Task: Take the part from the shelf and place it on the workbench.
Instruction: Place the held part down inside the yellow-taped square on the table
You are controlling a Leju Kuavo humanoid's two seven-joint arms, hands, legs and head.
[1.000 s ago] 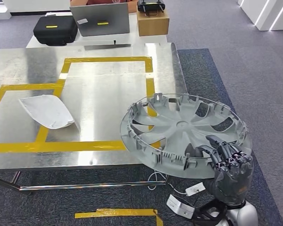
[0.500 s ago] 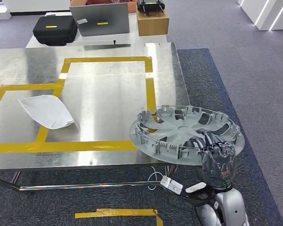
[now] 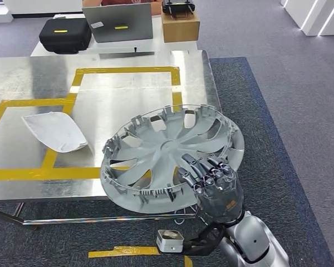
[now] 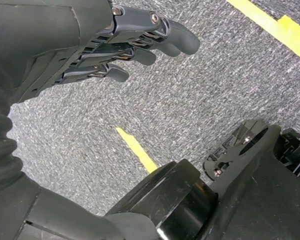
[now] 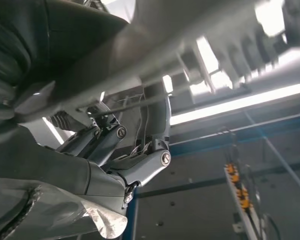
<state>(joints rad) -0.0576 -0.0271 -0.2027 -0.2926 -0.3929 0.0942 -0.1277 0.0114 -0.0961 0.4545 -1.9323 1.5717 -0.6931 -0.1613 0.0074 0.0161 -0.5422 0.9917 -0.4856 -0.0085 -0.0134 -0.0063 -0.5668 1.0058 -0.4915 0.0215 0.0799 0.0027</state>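
While the right hand [image 3: 214, 186] is gripping the hubcap [image 3: 169, 156] by its near rim, its dark fingers [image 3: 199, 169] are curling over the edge onto the ribbed inner face, pressed close together. From those fingers the hubcap is stretching away and to the left, tilted, its far half hanging above the corner of the workbench [image 3: 114, 119] and its near half jutting past the bench edge over the carpet [image 3: 283, 139]; whether it is touching the metal cannot be told. Under the wrist, the fingers [image 5: 141, 167] are bending up against the grey underside of the hubcap [image 5: 201, 30]. Farther left of the fingers, a white sheet [image 3: 56, 131] is lying on the bench across the yellow tape [image 3: 73, 172]. Beyond the fingertips, at the back, a laptop [image 3: 118, 22], a black case [image 3: 64, 34] and a cardboard box [image 3: 180, 25] are sitting. Meanwhile the left hand [image 4: 114, 45] is hanging over the carpet, its fingers [image 4: 141, 52] slightly bent, lying side by side, holding nothing.
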